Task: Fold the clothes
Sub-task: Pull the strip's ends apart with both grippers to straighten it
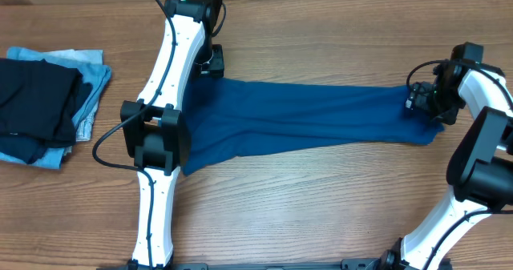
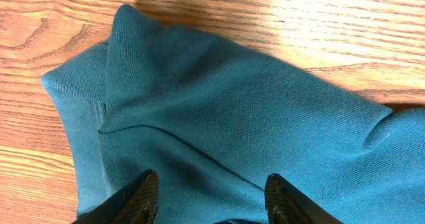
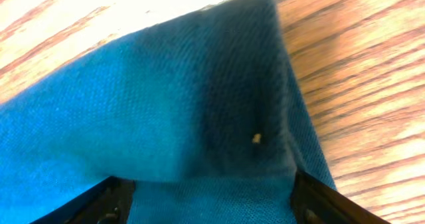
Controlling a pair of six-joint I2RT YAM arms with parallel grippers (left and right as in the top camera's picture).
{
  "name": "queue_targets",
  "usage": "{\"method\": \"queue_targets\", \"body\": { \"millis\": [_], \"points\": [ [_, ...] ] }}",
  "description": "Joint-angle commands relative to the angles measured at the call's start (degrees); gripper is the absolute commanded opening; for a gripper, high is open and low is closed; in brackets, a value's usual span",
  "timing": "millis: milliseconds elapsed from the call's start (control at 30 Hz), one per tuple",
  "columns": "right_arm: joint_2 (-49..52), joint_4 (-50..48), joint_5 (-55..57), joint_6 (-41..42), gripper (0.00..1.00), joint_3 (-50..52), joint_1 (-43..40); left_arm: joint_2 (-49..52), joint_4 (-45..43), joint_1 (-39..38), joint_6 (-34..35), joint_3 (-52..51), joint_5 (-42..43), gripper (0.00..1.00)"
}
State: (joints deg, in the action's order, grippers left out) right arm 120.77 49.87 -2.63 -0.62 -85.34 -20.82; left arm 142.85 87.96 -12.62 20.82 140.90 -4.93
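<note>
One soft, limp shirt (image 1: 304,114) stretches toward the desk's (image 1: 321,214) right edge; left gripper (image 2: 211,184) and right gripper (image 3: 207,187), jaws parted, sit over its ends, likely the best pinch points.

The blue shirt (image 1: 304,118) lies stretched between my left gripper (image 1: 212,62) and my right gripper (image 1: 418,101); folded garments (image 1: 48,102) sit well apart.
</note>
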Motion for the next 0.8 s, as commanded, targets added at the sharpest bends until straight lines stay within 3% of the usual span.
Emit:
{"method": "queue_targets", "body": {
  "millis": [0, 167, 267, 300, 333, 367, 400, 533, 767],
  "points": [
    [3.2, 2.9, -7.5, -3.0, 0.58, 0.9, 0.8, 0.0, -0.2, 0.3, -1.1, -0.2, 0.1, 0.55],
    [3.2, 4.1, -8.6, -6.6, 0.48, 0.9, 0.8, 0.0, -0.2, 0.4, -1.1, -0.2, 0.1, 0.55],
    [3.2, 4.1, -16.3, -12.2, 0.44, 0.9, 0.8, 0.0, -0.2, 0.5, -1.2, -0.2, 0.1, 0.55],
    [3.2, 4.1, -18.6, -13.5, 0.38, 0.9, 0.8, 0.0, -0.2, 0.5, -1.1, -0.2, 0.1, 0.55],
    [3.2, 4.0, -18.9, -14.3, 0.19, 0.9, 0.8, 0.0, -0.2, 0.5, -1.1, -0.2, 0.1, 0.55],
    [3.2, 4.0, -18.9, -14.5, 0.06, 0.9, 0.8, 0.0, -0.2, 0.5, -1.1, -0.2, 0.1, 0.55],
    [3.2, 3.9, -18.9, -14.5, 0.04, 0.9, 0.8, 0.0, -0.3, 0.5, -1.1, -0.2, 0.1, 0.55],
    [3.2, 6.4, -18.6, -14.3, 0.04, -2.0, 0.8, 0.0, -0.3, 0.6, -1.2, -0.2, 0.0, 0.55],
    [3.2, 12.5, -6.9, -9.4, 0.04, -13.1, 0.8, 0.0, 0.1, 0.6, -1.6, -0.2, 0.1, 0.54]
  ]
}}
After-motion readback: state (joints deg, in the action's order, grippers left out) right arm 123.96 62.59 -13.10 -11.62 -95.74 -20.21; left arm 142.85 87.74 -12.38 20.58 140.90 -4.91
